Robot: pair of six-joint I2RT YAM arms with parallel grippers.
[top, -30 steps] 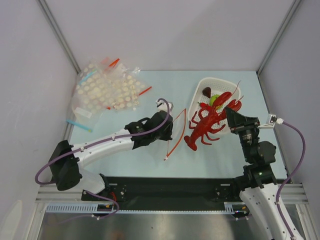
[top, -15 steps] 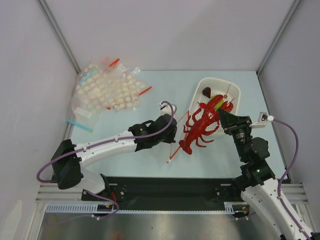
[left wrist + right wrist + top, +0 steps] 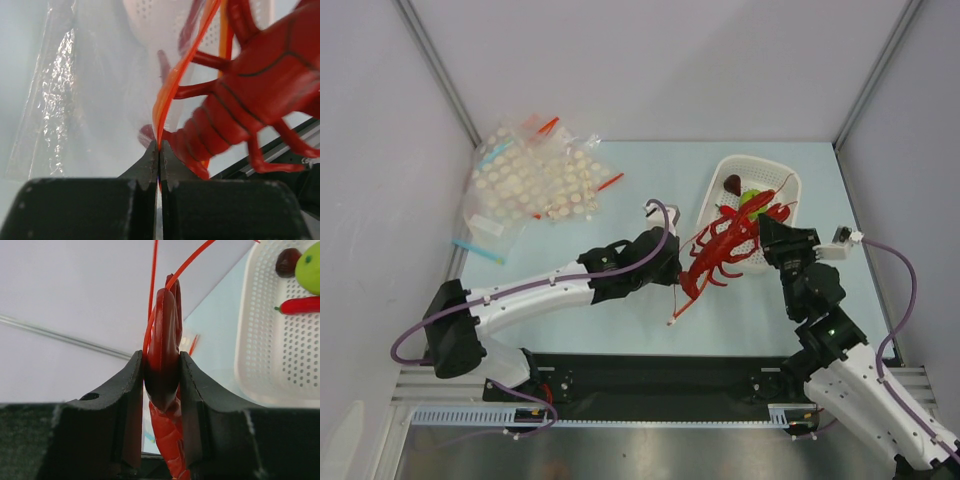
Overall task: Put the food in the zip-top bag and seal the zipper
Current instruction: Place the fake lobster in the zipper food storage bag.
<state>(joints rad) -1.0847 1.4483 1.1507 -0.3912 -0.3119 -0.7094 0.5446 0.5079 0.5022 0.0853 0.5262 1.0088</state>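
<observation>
The red toy lobster (image 3: 722, 250) hangs in the air between the arms, tail pointing lower left. My right gripper (image 3: 767, 226) is shut on its claw (image 3: 162, 355). My left gripper (image 3: 670, 268) is shut on the red zipper strip (image 3: 167, 95) of the clear zip-top bag (image 3: 90, 100), holding the mouth up beside the lobster's tail (image 3: 200, 145). The strip's loose end (image 3: 680, 308) dangles toward the table. In the left wrist view the tail tip sits at the bag's mouth right next to my fingers.
A white perforated basket (image 3: 720, 180) at the back right holds a green fruit (image 3: 752, 198), a dark brown item (image 3: 732, 183) and a red chili (image 3: 300, 305). A pile of dotted clear bags (image 3: 530, 180) lies at the back left. A blue strip (image 3: 478, 250) lies near the left edge.
The right gripper carried the lobster down and slightly left toward the bag. The left gripper moved right with the bag's strip to meet the tail.
</observation>
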